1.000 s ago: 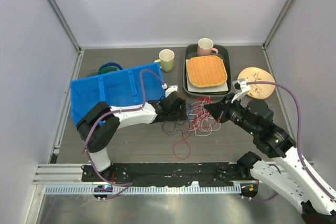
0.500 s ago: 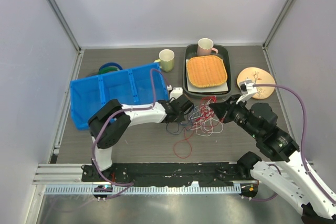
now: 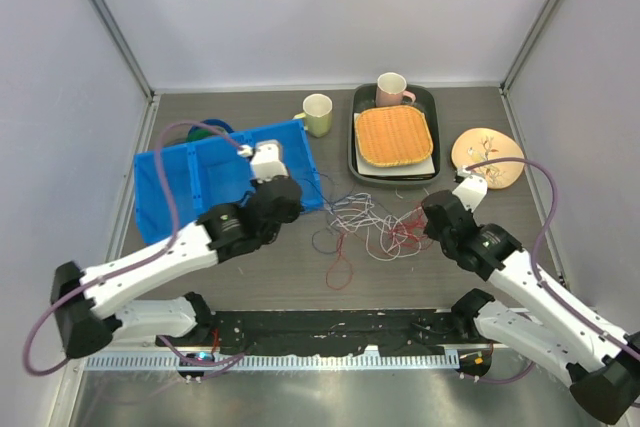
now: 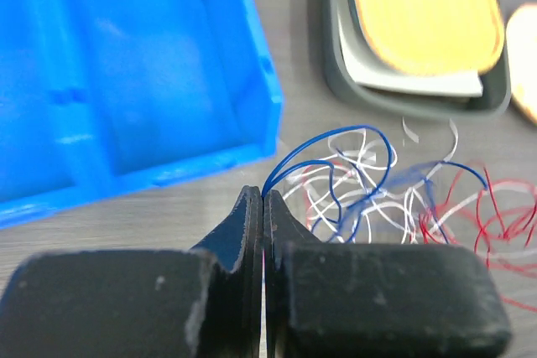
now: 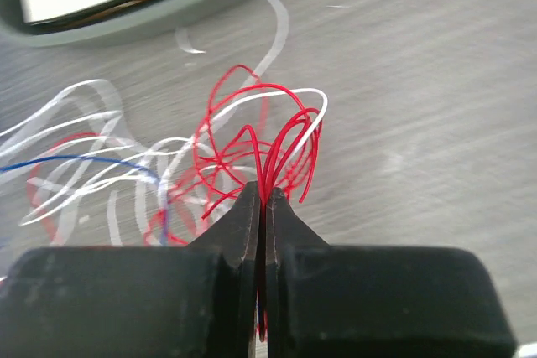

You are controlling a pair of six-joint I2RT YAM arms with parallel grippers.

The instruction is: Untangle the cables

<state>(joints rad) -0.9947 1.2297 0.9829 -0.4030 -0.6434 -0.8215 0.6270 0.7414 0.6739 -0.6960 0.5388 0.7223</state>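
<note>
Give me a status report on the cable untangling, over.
Left pincer shut on blue cable. Right pincer shut on red cable. White strands tangled between them. Blue bin close beside left pincer.

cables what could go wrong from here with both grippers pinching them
The left gripper is shut on the blue cable and the right gripper on the red cable; white cable is mixed in with both, so pulling apart may tighten the tangle rather than free it. The thin strands could also slip from the pinched tips.

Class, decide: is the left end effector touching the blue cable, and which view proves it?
Touching. The left wrist view shows the blue cable running straight into the closed tips of the left end effector, with no gap.
</note>
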